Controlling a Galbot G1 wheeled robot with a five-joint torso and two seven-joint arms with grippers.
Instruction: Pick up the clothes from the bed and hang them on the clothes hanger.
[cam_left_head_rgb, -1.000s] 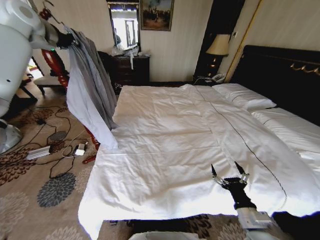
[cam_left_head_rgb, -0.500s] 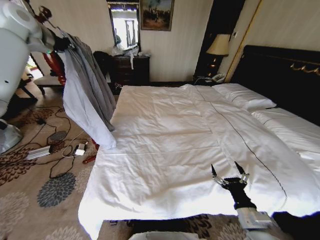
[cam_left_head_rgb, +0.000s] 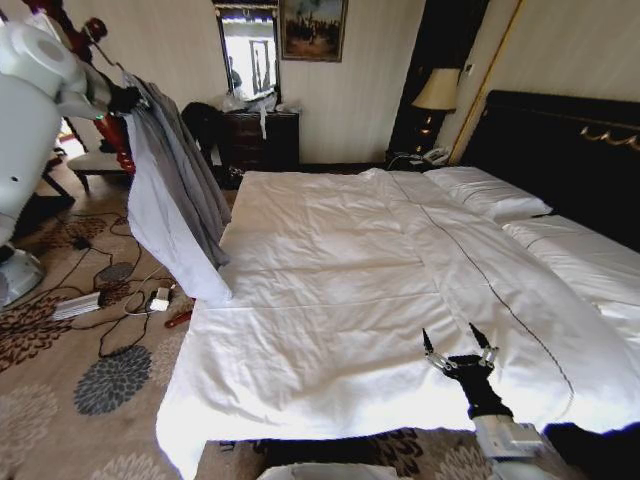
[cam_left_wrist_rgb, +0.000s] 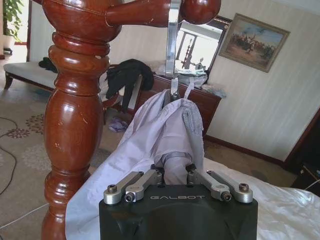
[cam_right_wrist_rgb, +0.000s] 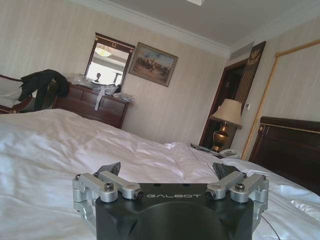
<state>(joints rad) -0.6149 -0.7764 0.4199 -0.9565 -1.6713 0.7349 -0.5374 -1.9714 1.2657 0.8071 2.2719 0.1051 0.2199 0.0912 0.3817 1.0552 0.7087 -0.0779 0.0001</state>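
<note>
Nearest, at the lower right, the right gripper (cam_left_head_rgb: 459, 350) is held above the near edge of the bed (cam_left_head_rgb: 340, 300), its fingers spread apart with nothing between them; in the right wrist view the same gripper (cam_right_wrist_rgb: 167, 172) is seen lying low over the white duvet. Farther off on the left, beyond the bed's left edge, the clothes (cam_left_head_rgb: 175, 190) are held up in the air, draped down over the patterned carpet (cam_left_head_rgb: 90, 400) just beside the red coat stand (cam_left_head_rgb: 110, 130). The left gripper (cam_left_head_rgb: 125, 98) is pinched on the jacket's upper fabric, seen bunched between its fingers in the left wrist view (cam_left_wrist_rgb: 176, 172). The silver hook of the clothes hanger (cam_left_wrist_rgb: 173, 50) is seen rising from the collar, against the stand's wooden peg (cam_left_wrist_rgb: 160, 11).
</note>
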